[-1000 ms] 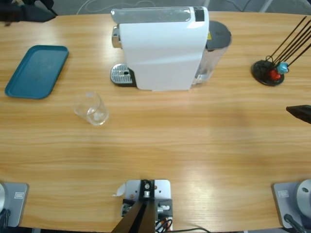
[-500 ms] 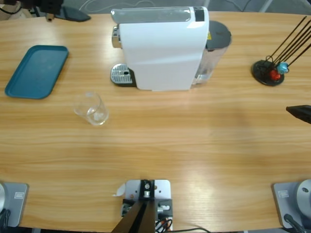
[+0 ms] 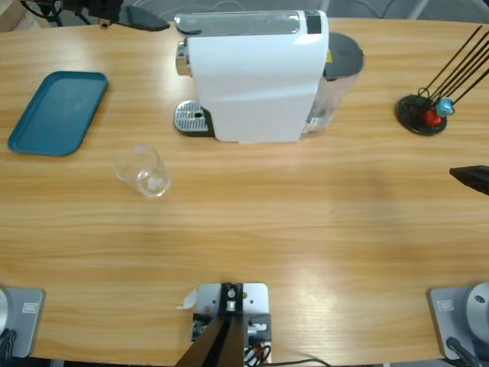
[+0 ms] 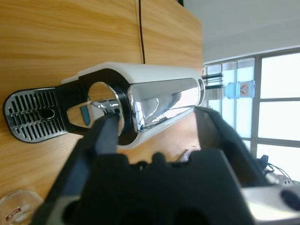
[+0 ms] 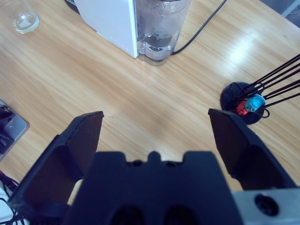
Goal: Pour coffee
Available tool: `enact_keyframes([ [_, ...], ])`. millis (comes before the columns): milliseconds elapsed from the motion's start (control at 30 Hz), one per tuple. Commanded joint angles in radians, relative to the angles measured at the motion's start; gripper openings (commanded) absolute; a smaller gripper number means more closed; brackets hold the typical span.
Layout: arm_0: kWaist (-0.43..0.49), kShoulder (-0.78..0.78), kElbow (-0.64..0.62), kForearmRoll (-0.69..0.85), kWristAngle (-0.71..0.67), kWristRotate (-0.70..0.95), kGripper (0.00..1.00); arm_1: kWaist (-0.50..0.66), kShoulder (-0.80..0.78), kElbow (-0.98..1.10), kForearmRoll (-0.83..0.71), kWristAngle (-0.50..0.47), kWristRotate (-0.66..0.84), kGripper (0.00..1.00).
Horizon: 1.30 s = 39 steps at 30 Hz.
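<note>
Standing near the far edge of the wooden bench (image 3: 252,229), the white coffee machine (image 3: 256,80) has its chrome spout end and its perforated drip grate (image 3: 191,118) facing the left side of the high view, with a clear water tank (image 3: 332,84) at its other end. A clear glass tumbler (image 3: 143,171) stands upright on the bench in front of the grate and well apart from it, not under the spout. Whether the coffee is in that tumbler is hard to say: the high view shows only pale glints at its base, and the right wrist view shows what may be a thin shallow layer there.

A teal tray (image 3: 57,111) lies flat near the left edge, apart from the tumbler. At the right edge a black round stand (image 3: 420,115) with thin black rods holds a red and a blue capsule.

The left gripper (image 3: 141,18) comes in at the upper left corner of the high view, just beside the machine's top and above the bench edge. Its fingers (image 4: 105,136) are parted to a moderate gap and hold nothing; its wrist view looks along them at the chrome nose of the machine and the grate.

The right gripper (image 3: 470,177) shows only as a black tip at the right edge of the high view, near the stand. Its fingers (image 5: 84,131) are spread wide and empty, over bare wood, with the tank and a black cable (image 5: 201,26) beyond.
</note>
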Motion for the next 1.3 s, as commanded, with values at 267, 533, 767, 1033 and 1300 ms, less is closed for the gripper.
enact_keyframes([
  [267, -0.016, 0.061, 0.010, -0.013, -0.038, -0.012, 0.224, 0.009, 0.030, 0.010, 0.002, 0.012, -0.003, 1.000],
  [533, -0.016, 0.057, 0.016, -0.012, -0.031, -0.002, 0.000, 0.009, 0.027, 0.010, 0.003, 0.012, -0.003, 1.000],
  [767, -0.016, 0.053, 0.012, -0.020, -0.068, 0.002, 0.000, 0.009, 0.028, 0.011, 0.003, 0.012, -0.003, 1.000],
  [1033, -0.019, 0.010, -0.120, -0.027, -0.073, -0.010, 0.000, 0.009, 0.027, 0.011, 0.003, 0.012, -0.004, 1.000],
  [1300, -0.054, 0.011, -0.205, -0.051, -0.107, 0.006, 0.000, 0.009, 0.020, 0.013, 0.001, 0.012, -0.005, 1.000],
])
